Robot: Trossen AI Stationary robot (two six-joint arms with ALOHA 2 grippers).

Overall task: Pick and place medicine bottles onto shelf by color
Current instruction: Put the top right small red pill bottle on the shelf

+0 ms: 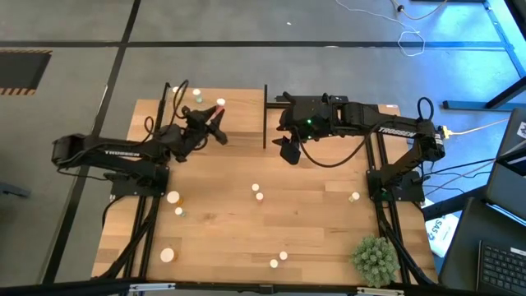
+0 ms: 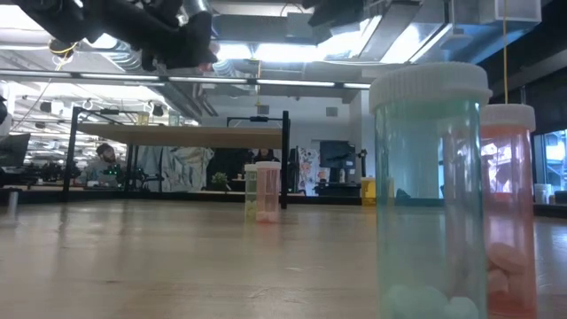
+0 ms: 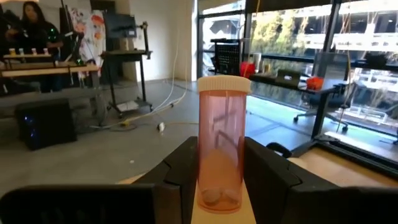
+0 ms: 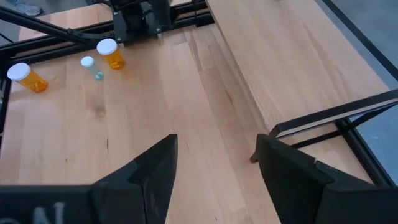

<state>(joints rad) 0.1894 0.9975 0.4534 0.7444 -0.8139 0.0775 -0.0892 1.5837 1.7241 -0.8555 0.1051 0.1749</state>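
Holding a reddish bottle (image 3: pixel 222 146) upright between its jaws, your left gripper (image 1: pixel 215 125) is hovering over the left part of the shelf (image 1: pixel 246 111), at the far side of the bench (image 1: pixel 312 230); the jaws are partly closed, clamping the bottle's body on both sides. You are looking at a job that seems barely begun: two or three white-capped bottles (image 1: pixel 197 96) are already sitting near the shelf's far left corner, while about eight are lying scattered across the bench, an orange one (image 1: pixel 173 197) near the left arm's base, a pair (image 1: pixel 257 191) mid-bench, and others toward the near edge and the right. Your right gripper (image 1: pixel 289 148) is hanging just off the shelf's right end with jaws spread wide and nothing between them. You are working close to the thin black post (image 1: pixel 265 115) standing between the two grippers, so lateral room there is tight; the middle of the bench is offering open room. A spiky green plant ball (image 1: pixel 375 258) is occupying the near right corner.
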